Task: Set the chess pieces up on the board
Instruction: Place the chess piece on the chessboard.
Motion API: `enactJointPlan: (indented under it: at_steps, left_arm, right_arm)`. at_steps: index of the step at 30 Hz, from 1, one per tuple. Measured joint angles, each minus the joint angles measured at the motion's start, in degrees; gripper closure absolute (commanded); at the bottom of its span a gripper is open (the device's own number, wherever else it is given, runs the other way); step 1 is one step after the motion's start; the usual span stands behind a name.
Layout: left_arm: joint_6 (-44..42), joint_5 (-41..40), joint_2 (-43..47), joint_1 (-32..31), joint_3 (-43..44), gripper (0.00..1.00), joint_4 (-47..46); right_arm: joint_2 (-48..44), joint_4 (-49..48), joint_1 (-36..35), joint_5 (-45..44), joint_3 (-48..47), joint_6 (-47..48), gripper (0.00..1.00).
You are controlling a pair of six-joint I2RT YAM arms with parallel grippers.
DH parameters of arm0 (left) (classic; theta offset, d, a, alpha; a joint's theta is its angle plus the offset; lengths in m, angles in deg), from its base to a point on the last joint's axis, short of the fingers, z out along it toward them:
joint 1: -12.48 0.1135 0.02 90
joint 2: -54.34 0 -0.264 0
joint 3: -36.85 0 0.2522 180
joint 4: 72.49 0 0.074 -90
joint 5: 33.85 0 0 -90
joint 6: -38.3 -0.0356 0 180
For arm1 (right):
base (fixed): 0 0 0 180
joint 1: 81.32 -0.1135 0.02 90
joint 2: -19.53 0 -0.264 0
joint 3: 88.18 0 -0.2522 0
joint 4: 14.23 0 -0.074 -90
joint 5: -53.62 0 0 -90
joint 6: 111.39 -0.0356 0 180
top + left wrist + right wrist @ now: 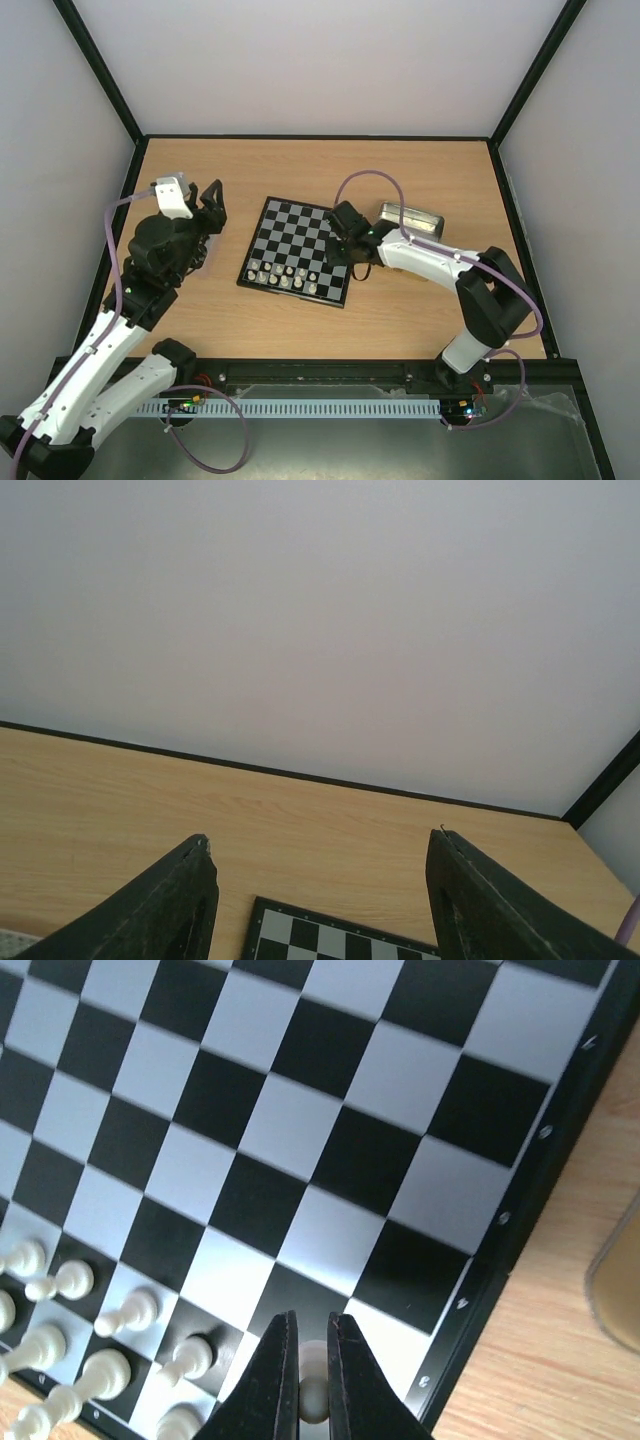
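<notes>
The board lies mid-table with several cream-white pieces along its near rows. In the right wrist view the board fills the frame, and white pieces stand at lower left. My right gripper is shut on a cream-white pawn over the board's near right corner; in the top view the right gripper is there. My left gripper is open and empty, raised left of the board; in its wrist view the left gripper shows only the board's far edge. No black pieces show.
A silvery metal tin stands just right of the board, behind my right arm. Its edge shows in the right wrist view. White walls with black frame bars enclose the wooden table.
</notes>
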Motion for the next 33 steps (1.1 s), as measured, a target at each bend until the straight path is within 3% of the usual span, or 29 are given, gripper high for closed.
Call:
enactJointPlan:
  at_steps: [13,23,33]
  left_arm:
    - [-0.57,-0.48,-0.24,0.2,-2.03,0.4,-0.02]
    - [-0.59,-0.46,-1.14,0.2,-2.38,0.39,0.0]
    - [-0.57,-0.46,-1.4,0.2,-2.38,0.39,0.0]
  right_arm:
    - [7.61,3.85,-7.45,-3.15,-3.78,1.53,0.98]
    - [9.66,6.23,-9.11,-4.37,-5.11,3.76,0.98]
    - [9.9,6.47,-9.11,-3.45,-5.11,4.52,0.87]
